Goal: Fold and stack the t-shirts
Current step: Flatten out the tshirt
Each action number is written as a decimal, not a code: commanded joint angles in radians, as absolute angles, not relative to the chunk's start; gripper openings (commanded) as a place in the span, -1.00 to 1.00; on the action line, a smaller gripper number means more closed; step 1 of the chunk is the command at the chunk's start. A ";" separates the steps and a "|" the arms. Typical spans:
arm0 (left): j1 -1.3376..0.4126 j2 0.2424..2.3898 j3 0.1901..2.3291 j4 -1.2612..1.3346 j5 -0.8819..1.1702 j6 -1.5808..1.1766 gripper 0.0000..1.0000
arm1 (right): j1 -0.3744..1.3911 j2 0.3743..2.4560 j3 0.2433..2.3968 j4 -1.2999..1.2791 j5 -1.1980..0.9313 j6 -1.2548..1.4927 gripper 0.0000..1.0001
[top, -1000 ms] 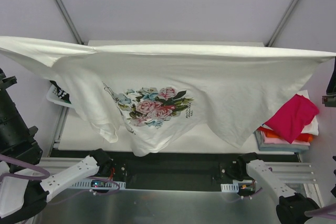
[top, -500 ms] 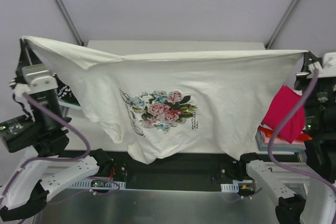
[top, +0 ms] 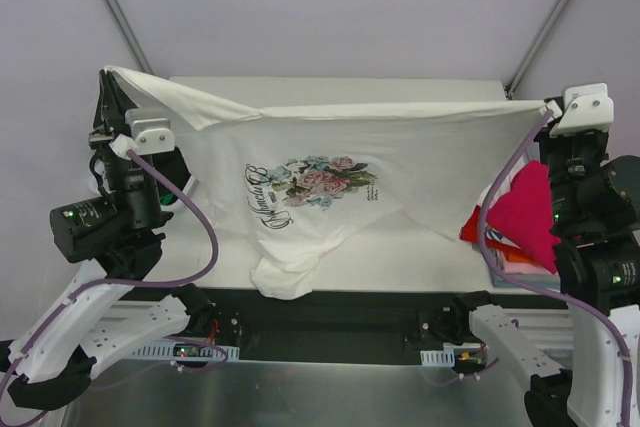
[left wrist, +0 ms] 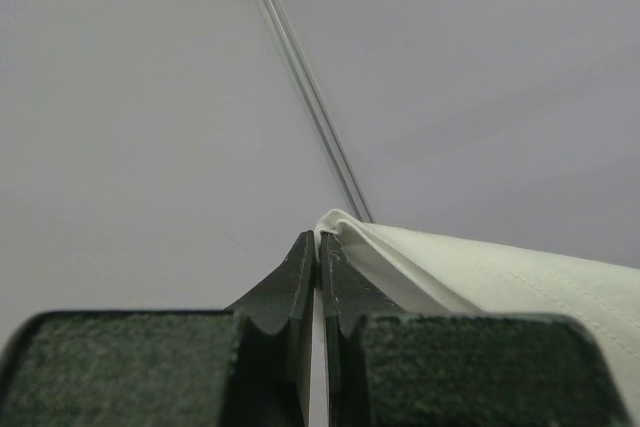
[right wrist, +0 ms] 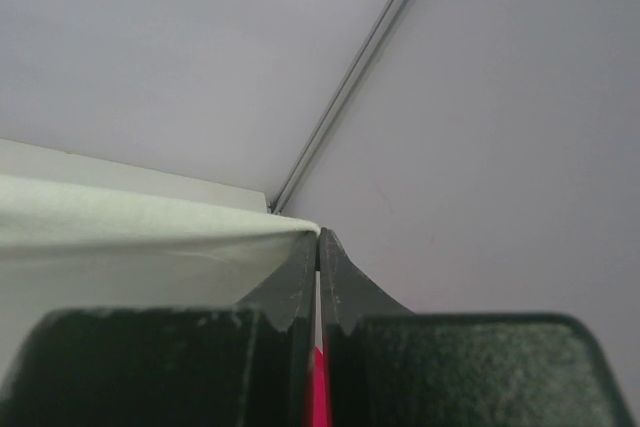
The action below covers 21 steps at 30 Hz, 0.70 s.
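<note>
Left gripper and right gripper each clench a corner of the white floral-print cloth t-shirt; lower both evenly, cloth taut.

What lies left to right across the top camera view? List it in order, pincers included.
left pincer → white floral t-shirt, held up by its corners → right pincer

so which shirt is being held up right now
The white floral-print t-shirt, stretched between the left tool and right tool; the magenta t-shirt lies piled at the right.
</note>
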<state>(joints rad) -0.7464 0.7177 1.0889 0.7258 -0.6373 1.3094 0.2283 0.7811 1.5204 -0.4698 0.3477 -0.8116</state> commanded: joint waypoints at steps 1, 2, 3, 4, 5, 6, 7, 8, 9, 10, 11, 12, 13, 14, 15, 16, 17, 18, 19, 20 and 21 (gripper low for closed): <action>-0.746 0.718 1.072 0.821 -0.626 1.319 -1.00 | 0.218 0.802 1.497 -0.402 0.399 -0.838 -0.99; -0.747 0.719 1.057 0.822 -0.623 1.316 -1.00 | 0.218 0.813 1.493 -0.414 0.397 -0.836 -0.99; -0.746 0.721 1.049 0.821 -0.620 1.315 -1.00 | 0.218 0.819 1.490 -0.419 0.397 -0.835 -0.99; -0.746 0.722 1.040 0.815 -0.620 1.309 -1.00 | 0.219 0.822 1.477 -0.425 0.393 -0.833 -0.99; -0.746 0.723 1.019 0.810 -0.618 1.293 -1.00 | 0.218 0.825 1.465 -0.431 0.390 -0.830 -0.99; -0.746 0.723 1.003 0.805 -0.617 1.287 -1.00 | 0.218 0.827 1.454 -0.436 0.387 -0.828 -0.99; -0.746 0.724 0.988 0.805 -0.617 1.282 -1.00 | 0.218 0.827 1.433 -0.439 0.382 -0.827 -0.99; -0.747 0.723 0.956 0.805 -0.615 1.273 -1.00 | 0.218 0.828 1.424 -0.446 0.382 -0.827 -0.99; -0.744 0.723 0.939 0.808 -0.614 1.273 -1.00 | 0.218 0.833 1.414 -0.446 0.383 -0.827 -0.99; -0.744 0.724 0.924 0.825 -0.609 1.273 -1.00 | 0.216 0.834 1.405 -0.449 0.390 -0.827 -0.99; -0.745 0.724 0.895 0.831 -0.606 1.275 -1.00 | 0.218 0.839 1.391 -0.454 0.391 -0.828 -0.99; -0.744 0.727 0.887 0.837 -0.604 1.270 -1.00 | 0.218 0.845 1.385 -0.454 0.391 -0.831 -0.99; -0.742 0.732 0.881 0.836 -0.603 1.260 -1.00 | 0.218 0.850 1.381 -0.456 0.393 -0.833 -0.99; -0.741 0.735 0.871 0.838 -0.601 1.253 -1.00 | 0.218 0.853 1.373 -0.459 0.391 -0.834 -0.99; -0.739 0.735 0.867 0.838 -0.598 1.249 -1.00 | 0.218 0.856 1.371 -0.459 0.393 -0.836 -0.99; -0.735 0.741 0.864 0.838 -0.594 1.243 -1.00 | 0.218 0.868 1.370 -0.459 0.391 -0.838 -0.99; -0.732 0.744 0.858 0.851 -0.589 1.241 -1.00 | 0.218 0.873 1.368 -0.457 0.391 -0.839 -0.99; -0.727 0.749 0.856 0.854 -0.584 1.239 -1.00 | 0.216 0.880 1.371 -0.459 0.391 -0.841 -0.98; -0.718 0.762 0.857 0.857 -0.580 1.238 -1.00 | 0.218 0.896 1.376 -0.456 0.391 -0.844 -0.99; -0.712 0.771 0.862 0.861 -0.574 1.236 -1.00 | 0.218 0.905 1.381 -0.453 0.390 -0.845 -0.99; -0.707 0.782 0.867 0.870 -0.571 1.235 -1.00 | 0.218 0.917 1.393 -0.454 0.390 -0.848 -0.99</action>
<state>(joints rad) -0.7341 0.7681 0.8467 0.7563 -0.6037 1.2636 0.2256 0.8921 1.3590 -0.4980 0.3607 -0.8307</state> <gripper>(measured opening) 0.010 0.011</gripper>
